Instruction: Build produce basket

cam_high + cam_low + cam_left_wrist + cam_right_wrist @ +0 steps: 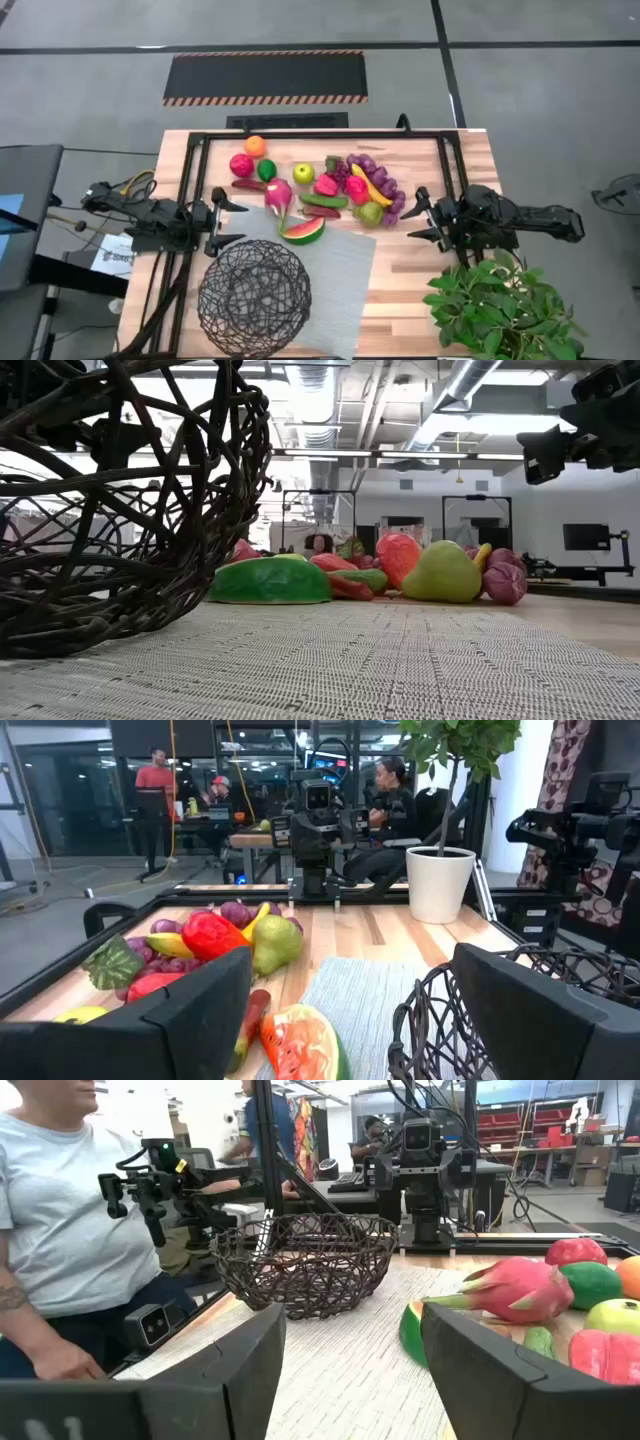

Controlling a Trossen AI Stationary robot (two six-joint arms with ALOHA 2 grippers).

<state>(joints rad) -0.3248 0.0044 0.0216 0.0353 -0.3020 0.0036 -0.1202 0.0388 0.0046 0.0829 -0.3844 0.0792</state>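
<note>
My left fingers (226, 220) stand spread apart with nothing between them, hovering at the left side of the worktop (420, 300); my right fingers (420, 215) are likewise apart and empty, facing them from across it. The wire basket (254, 291) sits empty on the grey mat (340, 270), just ahead of my left fingers and to one side. The toy produce lies between my two sets of fingers: a watermelon slice (304, 230) closest to the basket, a dragon fruit (278, 194), a banana (370, 186) over purple grapes (388, 190), a pear (370, 212), and an orange (255, 146).
</note>
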